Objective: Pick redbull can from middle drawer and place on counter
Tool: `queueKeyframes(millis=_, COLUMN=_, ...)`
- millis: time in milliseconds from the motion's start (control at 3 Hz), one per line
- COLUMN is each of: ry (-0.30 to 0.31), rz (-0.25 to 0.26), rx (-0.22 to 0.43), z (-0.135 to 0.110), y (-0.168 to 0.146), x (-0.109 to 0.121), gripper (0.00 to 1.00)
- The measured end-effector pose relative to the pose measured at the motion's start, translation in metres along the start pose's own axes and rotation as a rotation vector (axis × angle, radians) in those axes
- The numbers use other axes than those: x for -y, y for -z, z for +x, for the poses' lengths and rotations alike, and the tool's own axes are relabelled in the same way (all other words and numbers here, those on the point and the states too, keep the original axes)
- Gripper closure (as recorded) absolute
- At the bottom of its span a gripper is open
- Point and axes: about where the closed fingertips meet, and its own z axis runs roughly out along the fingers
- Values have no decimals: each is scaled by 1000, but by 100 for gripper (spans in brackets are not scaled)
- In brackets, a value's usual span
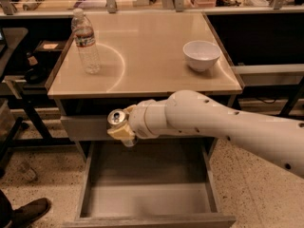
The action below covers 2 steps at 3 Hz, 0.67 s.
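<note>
1. Arm (223,125): white, thick. Enters from the right edge and runs leftward and slightly up across the cabinet front. The wrist end sits approx. level w/ the closed drawer front (80,127).
2. Tool (120,125): at the arm's left end. Tan fingers are clamped round the redbull can (116,117), one finger over it and one under.
3. Redbull can: in the tool's grip, tilted, silver top w/ pull tab facing up toward the camera. Held in the air, touching nothing else.
4. Middle drawer (147,198): directly below the tool, pulled out, plain grey floor, low sides.
5. Desk (156,56): above and beyond the tool. Glossy beige top w/ faint arc marks. Its front edge lies just over and behind the tool, higher than the can.
6. Closed drawer front: right behind the tool, betw. desk edge and open drawer.
7. Water bottle (86,42): on the desk, up and left of the tool, upright, near the left edge.
8. Bowl (202,55): white, on the desk, up and right of the tool, beyond the arm, well apart from the bottle.
9. Shoe (29,212): down and far left of the tool, on speckled floor.
</note>
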Motion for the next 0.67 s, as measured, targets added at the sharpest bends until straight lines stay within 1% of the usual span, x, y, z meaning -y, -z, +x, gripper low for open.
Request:
queueKeyframes(millis=333, ry=3, rz=1, rx=-1, z=-1, y=1, x=-1, gripper=100)
queueKeyframes(millis=667, ry=4, rz=17, rx=-9, z=-3, y=3, x=0, gripper=100)
